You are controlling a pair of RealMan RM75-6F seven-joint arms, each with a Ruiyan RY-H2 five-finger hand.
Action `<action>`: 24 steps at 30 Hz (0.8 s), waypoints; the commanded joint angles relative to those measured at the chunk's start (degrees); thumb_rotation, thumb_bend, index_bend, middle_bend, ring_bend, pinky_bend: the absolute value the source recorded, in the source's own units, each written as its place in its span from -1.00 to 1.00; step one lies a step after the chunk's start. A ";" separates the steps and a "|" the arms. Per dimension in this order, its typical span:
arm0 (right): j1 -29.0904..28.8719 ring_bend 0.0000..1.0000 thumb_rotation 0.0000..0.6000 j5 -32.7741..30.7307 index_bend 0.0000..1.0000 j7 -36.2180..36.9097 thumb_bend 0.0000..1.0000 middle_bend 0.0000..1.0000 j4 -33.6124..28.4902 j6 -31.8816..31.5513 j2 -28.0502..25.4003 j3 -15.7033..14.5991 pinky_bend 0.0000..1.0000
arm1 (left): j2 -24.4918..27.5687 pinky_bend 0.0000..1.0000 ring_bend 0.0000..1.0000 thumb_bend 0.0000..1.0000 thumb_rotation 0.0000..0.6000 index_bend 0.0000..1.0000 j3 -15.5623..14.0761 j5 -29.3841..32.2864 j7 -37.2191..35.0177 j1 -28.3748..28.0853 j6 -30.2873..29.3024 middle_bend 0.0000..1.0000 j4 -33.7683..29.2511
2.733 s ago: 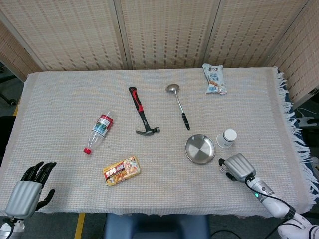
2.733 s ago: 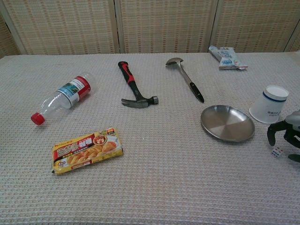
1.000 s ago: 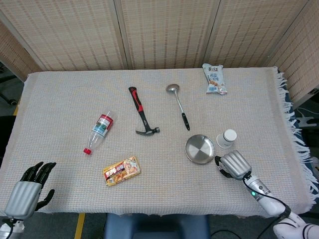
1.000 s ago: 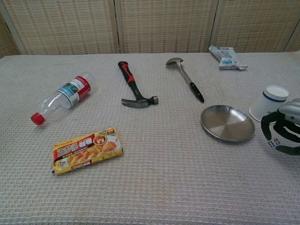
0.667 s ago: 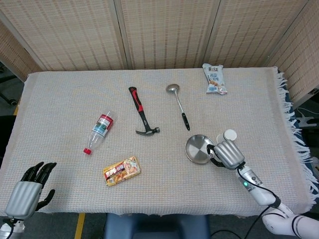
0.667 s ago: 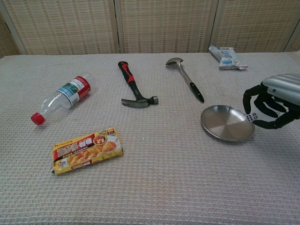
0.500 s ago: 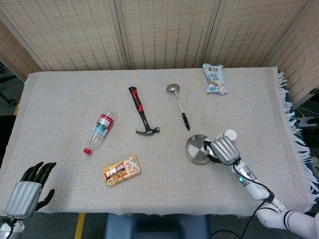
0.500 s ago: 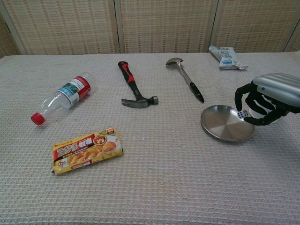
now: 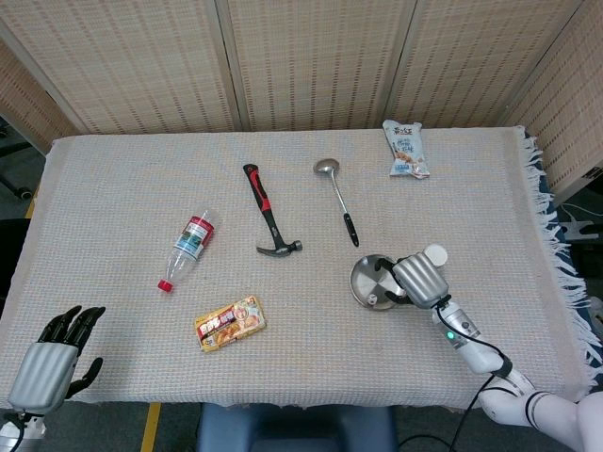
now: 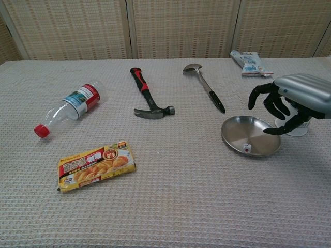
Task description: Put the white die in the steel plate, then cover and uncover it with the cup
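Observation:
The white die point(image 10: 247, 148) lies inside the steel plate point(image 10: 243, 132), near its front rim, and nothing holds it. From the head view it shows as a small white speck point(image 9: 375, 301) at the plate's point(image 9: 363, 279) near edge. My right hand point(image 10: 289, 101) hovers over the plate's right side with its fingers spread and empty; in the head view this hand point(image 9: 419, 280) overlaps the plate's right rim. The white paper cup point(image 10: 299, 129) stands upside down just right of the plate, mostly hidden behind that hand; its base point(image 9: 435, 254) peeks out above. My left hand point(image 9: 42, 372) hovers empty at the front left corner.
A hammer point(image 10: 147, 95), a ladle point(image 10: 204, 85), a plastic bottle point(image 10: 72, 106) and a yellow food box point(image 10: 96, 165) lie left of the plate. A snack packet point(image 10: 249, 63) sits at the back right. The fringed table edge point(image 9: 556, 245) runs along the right.
My right hand lifted the die from the cloth, carried it left over the plate and spread its fingers; the die dropped into the plate. The left hand stayed still.

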State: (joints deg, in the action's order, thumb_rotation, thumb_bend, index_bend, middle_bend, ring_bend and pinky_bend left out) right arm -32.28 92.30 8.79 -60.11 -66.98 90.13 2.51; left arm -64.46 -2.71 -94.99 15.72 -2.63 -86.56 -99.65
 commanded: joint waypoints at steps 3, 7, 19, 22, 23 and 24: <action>1.37 0.02 1.00 -2.14 -0.26 -6.40 -0.86 0.12 -2.57 -0.33 -2.28 0.63 0.93 | 0.05 -0.63 -0.83 -0.31 1.00 -0.81 0.01 -0.03 -0.01 0.02 -0.09 -0.74 -0.09; 2.79 -0.48 1.00 -5.28 -0.36 -13.15 -0.86 -0.17 -3.19 -0.82 -3.13 1.98 0.35 | 0.06 -0.63 -0.83 -0.31 1.00 -0.81 -0.02 -0.07 0.08 0.03 -0.06 -0.74 -0.08; 4.09 -1.00 1.00 -9.19 -0.81 -9.15 -0.92 -0.74 -3.06 2.93 -6.40 1.99 -0.90 | -0.02 -0.63 -0.83 -0.30 1.00 -0.81 -0.05 -0.09 0.21 0.00 0.03 -0.74 -0.15; 4.46 -1.00 1.00 -9.23 -0.74 -8.29 -0.92 -0.75 -0.72 2.78 -5.48 1.77 -0.82 | -0.04 -0.63 -0.83 -0.31 1.00 -0.81 -0.04 -0.10 0.27 0.00 0.02 -0.74 -0.10; 4.52 -1.00 1.00 -9.13 -0.70 -7.71 -0.92 -0.75 0.12 2.63 -5.05 1.72 -0.75 | -0.05 -0.63 -0.83 -0.31 1.00 -0.81 -0.06 -0.09 0.28 0.00 0.06 -0.74 -0.11; 4.58 -1.00 1.00 -8.96 -0.66 -6.72 -0.92 -0.74 1.36 2.48 -4.42 1.66 -0.69 | -0.04 -0.63 -0.83 -0.31 1.00 -0.81 -0.07 -0.10 0.29 -0.02 0.09 -0.74 -0.13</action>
State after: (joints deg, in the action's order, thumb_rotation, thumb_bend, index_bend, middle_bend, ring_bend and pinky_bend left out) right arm -27.95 83.20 0.76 -60.39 -64.26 84.75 4.34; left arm -64.50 -2.77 -95.09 16.01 -2.65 -86.46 -99.79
